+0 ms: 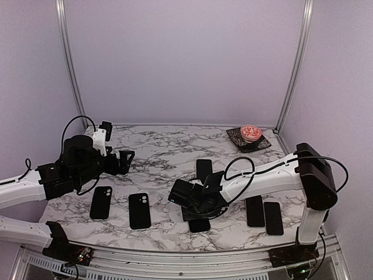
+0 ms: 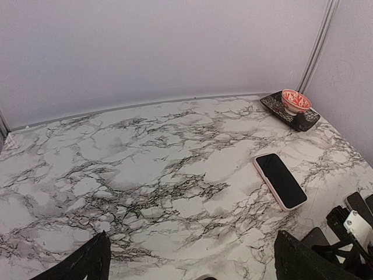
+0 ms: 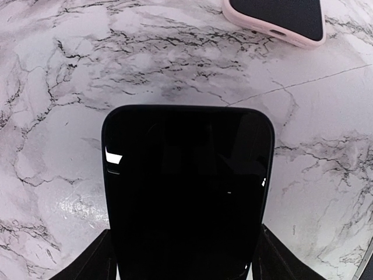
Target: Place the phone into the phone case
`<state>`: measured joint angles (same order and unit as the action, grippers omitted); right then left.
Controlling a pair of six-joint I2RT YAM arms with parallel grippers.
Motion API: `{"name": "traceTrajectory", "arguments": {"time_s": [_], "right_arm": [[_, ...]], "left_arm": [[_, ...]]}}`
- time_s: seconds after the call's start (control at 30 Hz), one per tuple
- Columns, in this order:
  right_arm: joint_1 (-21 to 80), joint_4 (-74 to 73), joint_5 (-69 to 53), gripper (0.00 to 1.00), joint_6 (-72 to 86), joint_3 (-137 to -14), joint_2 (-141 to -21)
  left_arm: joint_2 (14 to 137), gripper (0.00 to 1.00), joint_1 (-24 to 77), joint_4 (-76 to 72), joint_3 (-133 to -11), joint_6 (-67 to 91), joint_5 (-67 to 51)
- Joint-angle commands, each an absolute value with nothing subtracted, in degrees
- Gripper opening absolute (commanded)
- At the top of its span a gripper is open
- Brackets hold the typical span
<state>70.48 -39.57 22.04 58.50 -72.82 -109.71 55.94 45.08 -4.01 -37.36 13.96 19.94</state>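
My right gripper (image 1: 195, 205) is shut on a black phone (image 3: 186, 186), screen up, with a finger on each long side, low over the marble table; the phone's near end shows in the top view (image 1: 200, 225). Two black phone cases (image 1: 100, 202) (image 1: 140, 210) with camera cutouts lie flat at the front left. My left gripper (image 1: 123, 160) is open and empty above the table's left side, its fingers (image 2: 87, 263) wide apart in the left wrist view.
A phone in a pink case (image 1: 204, 169) lies at mid-table, just beyond the held phone (image 3: 274, 17) (image 2: 280, 179). Two dark phones (image 1: 254, 211) (image 1: 273, 217) lie at the front right. A red patterned bowl (image 1: 251, 133) stands on a dark plate (image 1: 240, 142) at the back right.
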Motion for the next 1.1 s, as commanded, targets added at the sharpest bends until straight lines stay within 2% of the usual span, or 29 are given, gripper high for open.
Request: {"name": "traceTrajectory", "arguments": {"time_s": [0.0, 0.17, 0.5, 0.8, 1.07], "right_arm": [[70.6, -41.6, 18.3, 0.73, 58.7, -72.5, -109.2], [69.7, -42.6, 15.0, 0.97, 56.1, -73.9, -108.5], [68.3, -43.0, 11.8, 0.98, 54.0, -73.7, -110.0], [68.3, -42.7, 10.8, 0.83, 52.6, -73.8, -113.3], [68.7, -42.7, 13.2, 0.55, 52.0, -74.1, -111.8]], "left_arm": [[55.6, 0.99, 44.7, -5.2, -36.8, 14.0, 19.7], [55.5, 0.99, 44.7, -5.2, -36.8, 13.9, 19.7], [55.5, 0.99, 44.6, -5.2, -36.7, 13.9, 19.6], [55.9, 0.99, 44.7, -5.3, -36.8, 13.7, 19.4], [56.7, 0.99, 44.6, -5.9, -36.8, 13.2, 18.1]]}}
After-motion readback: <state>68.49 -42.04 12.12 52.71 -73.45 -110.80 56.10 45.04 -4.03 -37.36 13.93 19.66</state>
